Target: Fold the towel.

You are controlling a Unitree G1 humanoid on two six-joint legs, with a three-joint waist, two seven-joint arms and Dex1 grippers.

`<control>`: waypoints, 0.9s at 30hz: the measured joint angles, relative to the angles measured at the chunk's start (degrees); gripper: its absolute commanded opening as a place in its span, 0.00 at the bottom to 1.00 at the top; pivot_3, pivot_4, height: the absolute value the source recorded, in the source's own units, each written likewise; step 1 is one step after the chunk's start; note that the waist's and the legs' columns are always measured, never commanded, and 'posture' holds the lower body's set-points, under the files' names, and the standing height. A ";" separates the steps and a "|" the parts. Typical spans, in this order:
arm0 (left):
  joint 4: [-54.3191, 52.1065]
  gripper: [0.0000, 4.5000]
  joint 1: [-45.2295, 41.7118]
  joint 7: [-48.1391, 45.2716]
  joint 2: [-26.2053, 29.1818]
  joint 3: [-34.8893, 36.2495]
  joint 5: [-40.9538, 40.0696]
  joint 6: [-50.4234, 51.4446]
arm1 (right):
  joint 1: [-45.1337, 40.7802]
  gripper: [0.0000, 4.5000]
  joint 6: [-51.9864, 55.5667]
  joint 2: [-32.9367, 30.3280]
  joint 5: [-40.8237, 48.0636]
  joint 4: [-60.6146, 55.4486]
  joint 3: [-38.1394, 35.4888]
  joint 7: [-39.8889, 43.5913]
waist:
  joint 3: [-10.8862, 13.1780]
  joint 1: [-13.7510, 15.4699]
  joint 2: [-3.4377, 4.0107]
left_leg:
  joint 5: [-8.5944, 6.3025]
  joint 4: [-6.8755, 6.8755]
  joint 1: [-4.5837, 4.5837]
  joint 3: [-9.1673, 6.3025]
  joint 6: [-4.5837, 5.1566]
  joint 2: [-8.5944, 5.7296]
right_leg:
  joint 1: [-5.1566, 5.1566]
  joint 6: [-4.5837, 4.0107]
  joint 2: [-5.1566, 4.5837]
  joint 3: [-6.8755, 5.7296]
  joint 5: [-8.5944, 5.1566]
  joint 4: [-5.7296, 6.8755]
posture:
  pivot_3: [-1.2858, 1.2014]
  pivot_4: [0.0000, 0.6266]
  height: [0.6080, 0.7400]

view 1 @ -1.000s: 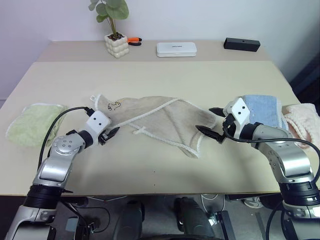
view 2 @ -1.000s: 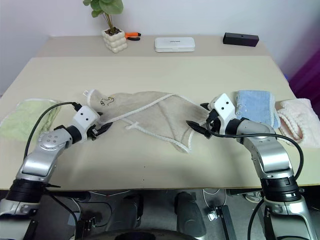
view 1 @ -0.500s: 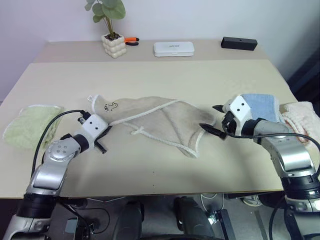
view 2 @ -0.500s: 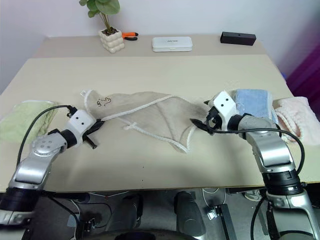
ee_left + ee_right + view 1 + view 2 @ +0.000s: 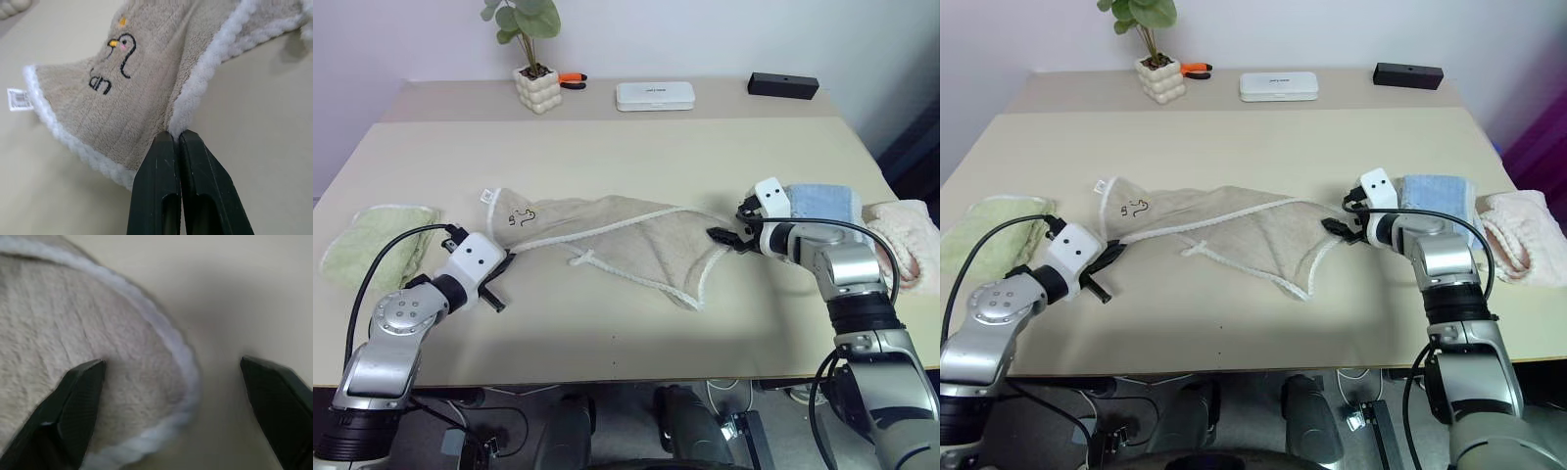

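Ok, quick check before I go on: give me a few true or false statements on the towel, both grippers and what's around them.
1. The left gripper is shut on the towel's white edge trim. True.
2. The right gripper is shut on the towel. False: its fingers stand open, one over the cloth and one over the bare table.
3. The towel lies neatly folded in half. False: it is spread out and rumpled.
4. A light blue towel lies just beyond the right gripper. True.
5. The green towel lies on top of the beige one. False: it lies apart, near the table's left edge.
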 measured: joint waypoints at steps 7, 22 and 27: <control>-1.39 0.00 0.67 0.06 0.00 0.28 -0.17 1.32 | -0.04 0.01 -0.71 -0.02 -0.20 -0.23 0.20 1.65 | 0.00 0.02 0.00 | 0.00 0.01 -0.01 0.00 0.00 0.00 | 0.00 0.00 0.00 0.00 0.00 0.00 | 0.52 0.24 0.98; 33.81 0.00 -44.93 13.53 -3.98 0.27 2.30 -7.80 | -24.53 0.01 -30.26 -4.85 -13.27 15.91 2.97 -4.71 | 0.21 -0.02 -0.07 | 0.09 0.09 -0.61 -0.02 -0.13 -0.02 | -0.70 0.08 0.02 -0.03 0.16 0.23 | 0.52 0.24 0.98; 46.09 0.00 -60.08 18.68 0.12 2.92 2.62 -18.51 | -34.71 0.01 -39.72 -6.43 -14.27 17.47 2.36 -5.13 | 0.10 -1.39 -0.05 | 0.13 -0.08 -0.95 0.32 -0.20 -0.06 | -1.31 0.20 -0.20 -0.09 0.08 0.53 | 0.52 0.24 0.98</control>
